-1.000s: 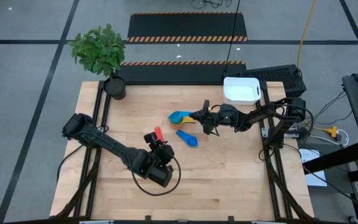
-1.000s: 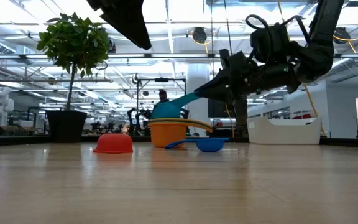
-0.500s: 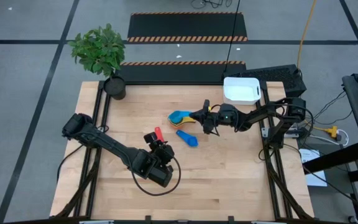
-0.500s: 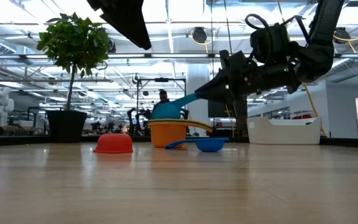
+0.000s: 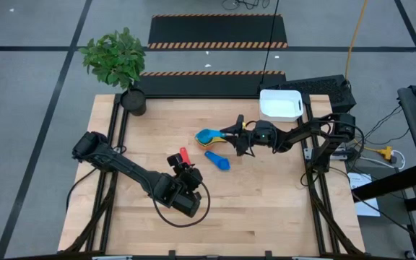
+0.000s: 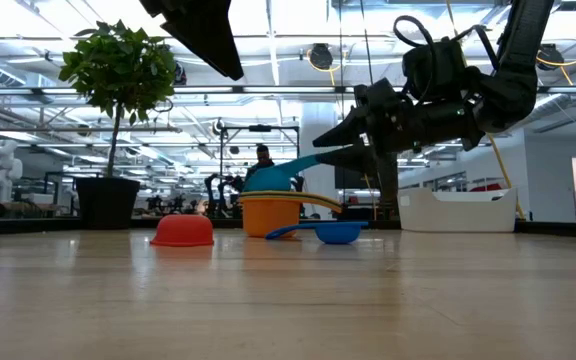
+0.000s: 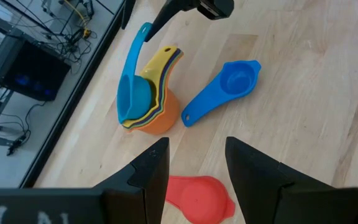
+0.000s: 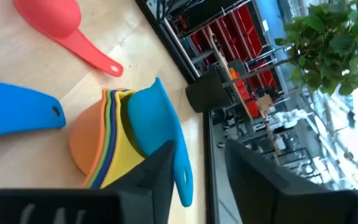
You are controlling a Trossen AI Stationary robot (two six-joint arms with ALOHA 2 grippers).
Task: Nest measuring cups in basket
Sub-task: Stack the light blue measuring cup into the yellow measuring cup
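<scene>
The nested stack [image 7: 148, 99] of measuring cups stands near the middle of the table, a little toward the far edge: an orange cup at the bottom, yellow and other layers inside it, and a light blue cup [image 8: 157, 118] on top with its handle tilted up. So part of the nesting looks done. Two cups are still loose: the medium blue cup [image 5: 218, 160] lies just beside the stack on its near side, and the red cup [image 6: 182, 230] sits mouth down, further toward the left arm. I can make out seven cups in all.

The white basket [image 5: 280, 105] stands empty at the far right corner, well apart from the stack, so the move into it is not yet done.

The right gripper [image 6: 340, 142] hovers at the light blue handle, fingers parted and not pinching it. The left gripper [image 7: 196, 163] waits near the red cup, fingers spread and empty.

A potted plant [image 5: 120, 63] stands at the far left corner, out of the way.
</scene>
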